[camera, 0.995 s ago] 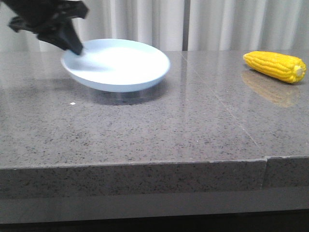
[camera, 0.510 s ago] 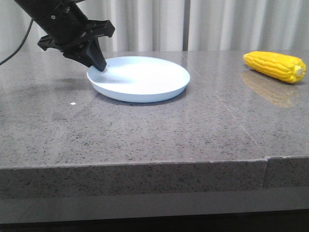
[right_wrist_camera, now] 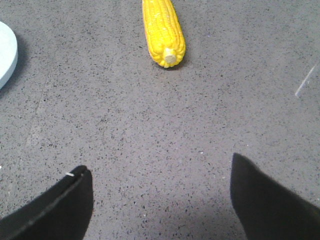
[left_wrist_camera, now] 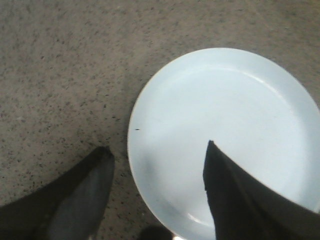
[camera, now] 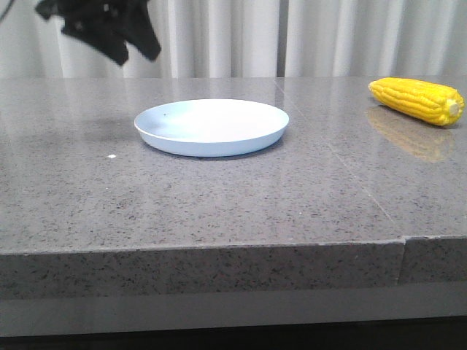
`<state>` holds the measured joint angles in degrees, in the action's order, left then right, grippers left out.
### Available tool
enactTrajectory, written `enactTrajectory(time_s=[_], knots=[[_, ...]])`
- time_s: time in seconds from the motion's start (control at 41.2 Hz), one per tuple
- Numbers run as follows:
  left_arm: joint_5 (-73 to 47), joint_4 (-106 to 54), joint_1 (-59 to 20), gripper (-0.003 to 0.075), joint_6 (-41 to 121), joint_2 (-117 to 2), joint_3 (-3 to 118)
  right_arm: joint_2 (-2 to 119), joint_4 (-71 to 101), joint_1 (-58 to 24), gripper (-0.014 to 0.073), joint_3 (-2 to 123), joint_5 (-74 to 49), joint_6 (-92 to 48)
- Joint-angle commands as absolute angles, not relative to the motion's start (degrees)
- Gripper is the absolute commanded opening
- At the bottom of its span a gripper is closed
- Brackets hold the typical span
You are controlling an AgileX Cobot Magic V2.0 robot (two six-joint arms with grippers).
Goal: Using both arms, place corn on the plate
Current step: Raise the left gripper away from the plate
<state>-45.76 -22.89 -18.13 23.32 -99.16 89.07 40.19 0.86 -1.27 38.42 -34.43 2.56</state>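
The pale blue-white plate (camera: pixel 211 125) rests flat and bare on the grey stone table, left of the middle. My left gripper (camera: pixel 137 55) hangs open above and to the left of the plate, touching nothing. In the left wrist view the left gripper (left_wrist_camera: pixel 157 148) straddles the near rim of the plate (left_wrist_camera: pixel 225 120) from above, with nothing between its fingers. The yellow corn (camera: pixel 416 100) lies on its side at the far right of the table. In the right wrist view the corn (right_wrist_camera: pixel 162 30) points its pale stub at my right gripper (right_wrist_camera: pixel 159 164), which is open and well short of it.
The table's front edge (camera: pixel 219 248) runs across the lower front view, with a seam at the right. White curtains (camera: pixel 328 36) hang behind the table. A sliver of the plate's rim (right_wrist_camera: pixel 6 55) shows in the right wrist view.
The left gripper carried the tilted plate rightward, set it flat on the table, let go and rose up to the left. The corn has not moved.
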Motion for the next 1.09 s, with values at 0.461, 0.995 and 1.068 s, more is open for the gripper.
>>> enactTrajectory(time_s=[0.461, 0.995, 1.068], knots=[[-44.9, 0.0, -32.8, 0.04, 5.6, -64.1, 66.9, 40.4, 1.0, -0.9, 0.0593, 39.9, -30.2, 2.2], [-44.9, 0.0, -32.8, 0.04, 3.9, -42.7, 54.4, 40.4, 1.1, -0.9, 0.0593, 39.9, -30.2, 2.2], [-44.9, 0.0, -32.8, 0.04, 3.9, -42.7, 54.4, 40.4, 1.1, -0.9, 0.0593, 39.9, -30.3, 2.2]])
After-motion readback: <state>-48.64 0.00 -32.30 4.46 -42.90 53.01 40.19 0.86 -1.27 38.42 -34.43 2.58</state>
